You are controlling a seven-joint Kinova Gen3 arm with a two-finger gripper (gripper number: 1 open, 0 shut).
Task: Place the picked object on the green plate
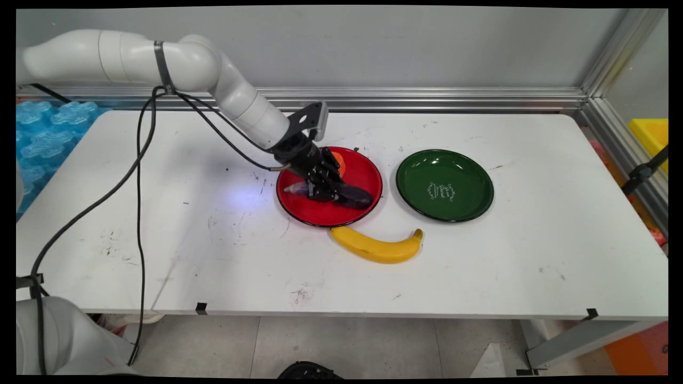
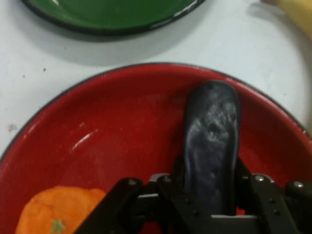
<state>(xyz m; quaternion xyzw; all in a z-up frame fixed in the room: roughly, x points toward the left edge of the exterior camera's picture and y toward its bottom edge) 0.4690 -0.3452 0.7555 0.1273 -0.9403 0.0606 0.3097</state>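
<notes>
Gripper (image 1: 324,188) first: from the main view we see it low over the red plate (image 1: 363,165), clamped on a dark purple eggplant (image 1: 352,196) whose long axis runs left-right across the plate; a banana (image 1: 376,246) lies just beside the plate on the bench (image 1: 160,224). Through the hand view, our fingers (image 2: 251,187) flank the eggplant (image 2: 210,146), pointing straight ahead toward the green plate (image 2: 112,14); an orange piece (image 2: 58,209) sits left.

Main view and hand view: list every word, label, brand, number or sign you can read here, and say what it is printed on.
Round green enamel plate: white ornamental lettering at its centre, too small to read.
Round red plate, yellow banana, dark purple eggplant between the fingers of the black two-finger gripper, orange fruit: no text visible.
White table: only scuff marks, no writing.
</notes>
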